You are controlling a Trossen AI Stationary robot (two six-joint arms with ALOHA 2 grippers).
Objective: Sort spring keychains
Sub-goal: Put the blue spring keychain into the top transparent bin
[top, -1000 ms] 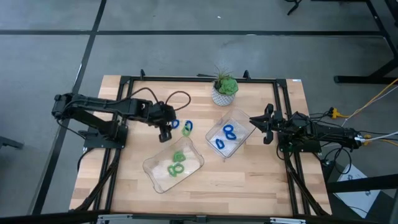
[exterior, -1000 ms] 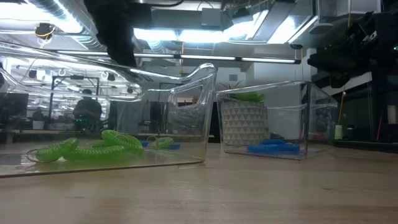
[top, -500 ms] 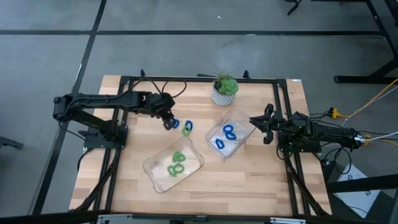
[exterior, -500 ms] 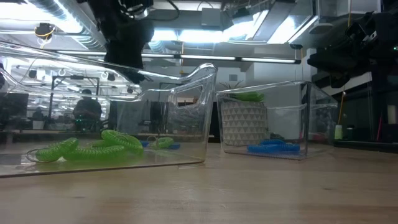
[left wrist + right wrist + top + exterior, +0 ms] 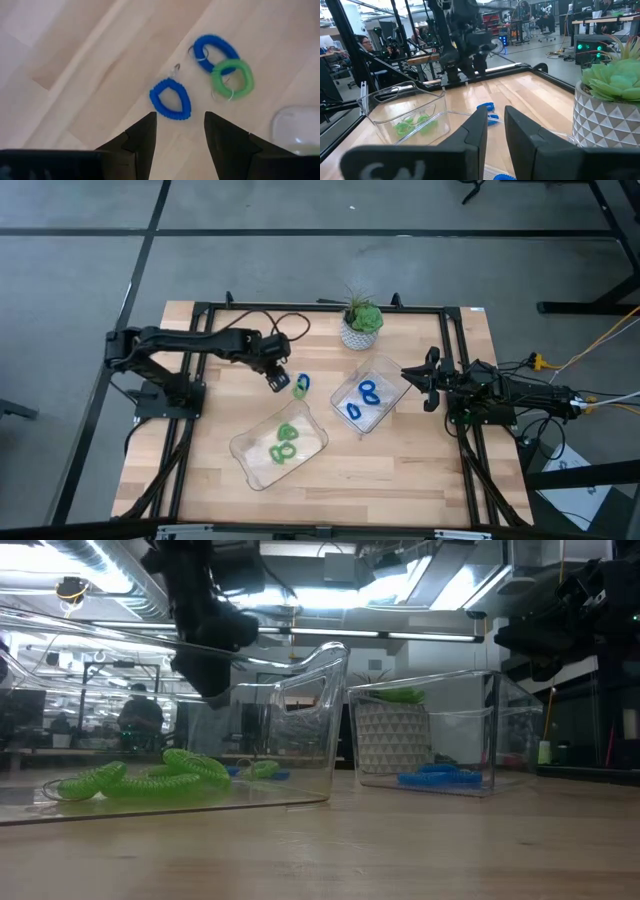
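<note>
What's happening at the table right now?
The left gripper hangs open above a loose blue keychain on the table; another blue one and a green one lie beside it. One clear tray holds green keychains, the other tray blue ones. The right gripper waits by the blue tray.

No readable text, labels, brands, numbers or signs in any view. Right wrist view: pale marks on the dark gripper body at the frame's lower edge, blurred, not legible. Lit screens in the room behind, too small to read.
</note>
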